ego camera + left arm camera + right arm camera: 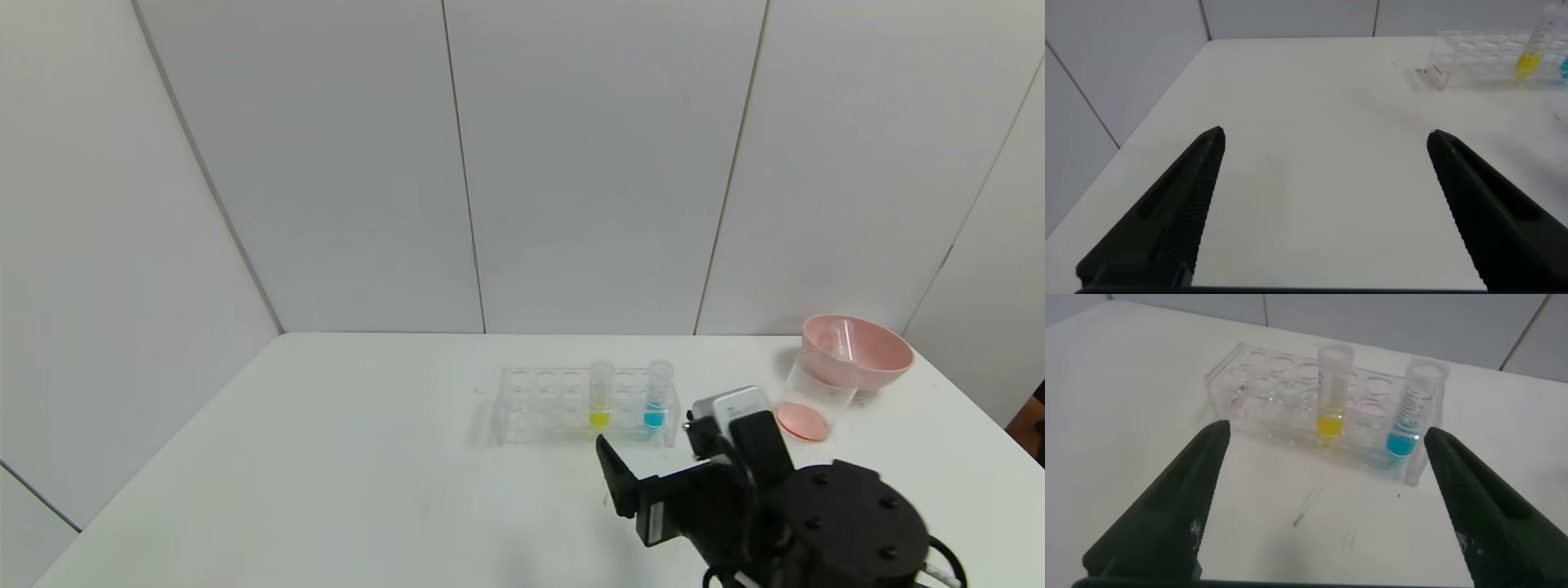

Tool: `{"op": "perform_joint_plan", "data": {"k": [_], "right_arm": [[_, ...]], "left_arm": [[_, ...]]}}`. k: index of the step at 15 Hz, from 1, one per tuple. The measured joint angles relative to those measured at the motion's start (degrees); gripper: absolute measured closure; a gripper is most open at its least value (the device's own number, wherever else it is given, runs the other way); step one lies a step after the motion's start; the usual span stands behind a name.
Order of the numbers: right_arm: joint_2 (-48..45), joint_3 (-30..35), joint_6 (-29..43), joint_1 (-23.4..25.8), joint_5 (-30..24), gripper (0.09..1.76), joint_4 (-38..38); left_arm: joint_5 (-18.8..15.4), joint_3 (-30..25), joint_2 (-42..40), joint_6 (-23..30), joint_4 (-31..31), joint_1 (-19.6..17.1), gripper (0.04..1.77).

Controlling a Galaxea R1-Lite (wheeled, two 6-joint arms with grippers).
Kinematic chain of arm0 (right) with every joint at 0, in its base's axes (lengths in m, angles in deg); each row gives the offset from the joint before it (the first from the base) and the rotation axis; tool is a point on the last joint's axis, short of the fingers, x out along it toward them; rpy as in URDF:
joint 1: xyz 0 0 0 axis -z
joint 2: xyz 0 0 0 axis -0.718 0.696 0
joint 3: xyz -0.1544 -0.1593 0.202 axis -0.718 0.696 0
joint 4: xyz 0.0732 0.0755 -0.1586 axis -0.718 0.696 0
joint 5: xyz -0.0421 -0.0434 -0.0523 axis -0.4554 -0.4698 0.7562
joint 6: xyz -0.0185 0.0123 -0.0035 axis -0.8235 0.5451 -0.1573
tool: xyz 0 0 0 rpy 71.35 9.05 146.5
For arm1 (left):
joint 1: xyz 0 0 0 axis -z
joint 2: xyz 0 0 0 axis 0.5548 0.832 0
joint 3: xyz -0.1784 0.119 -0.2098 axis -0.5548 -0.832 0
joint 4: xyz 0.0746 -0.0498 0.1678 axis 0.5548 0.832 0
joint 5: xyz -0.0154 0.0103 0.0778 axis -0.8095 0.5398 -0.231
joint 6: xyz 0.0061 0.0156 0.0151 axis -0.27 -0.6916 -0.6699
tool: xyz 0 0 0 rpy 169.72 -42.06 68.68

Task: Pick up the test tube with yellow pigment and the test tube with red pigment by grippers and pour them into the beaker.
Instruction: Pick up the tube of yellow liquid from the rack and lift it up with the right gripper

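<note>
The test tube with yellow pigment (601, 397) stands upright in a clear rack (539, 406); it also shows in the right wrist view (1332, 394) and the left wrist view (1530, 52). My right gripper (651, 447) (1327, 433) is open and empty, just in front of the rack and facing the yellow tube. The beaker (816, 398) stands right of the rack with orange-red liquid at its base. No tube holding red pigment shows. My left gripper (1326, 136) is open and empty over bare table, far from the rack and outside the head view.
A blue-liquid tube (657, 395) (1412, 408) stands in the rack right of the yellow one. A pink bowl (865, 359) sits behind the beaker with a clear empty tube (841, 338) lying in it. The white table (326, 457) meets grey walls behind.
</note>
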Motion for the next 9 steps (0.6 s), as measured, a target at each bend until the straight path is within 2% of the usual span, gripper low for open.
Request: {"op": "perform_joint_plan", "data": {"k": [4, 9], "right_arm": [[9.4, -8.7, -0.1, 0.8, 2.7, 0.15, 1.1], [15.5, -19.2, 0.1, 4.5, 2.8, 0.15, 8.0]], "left_arm": [[0.0, 0.0, 0.0, 0.0, 0.0, 0.0, 0.05], [0.0, 0.0, 0.0, 0.0, 0.0, 0.0, 0.05]]}}
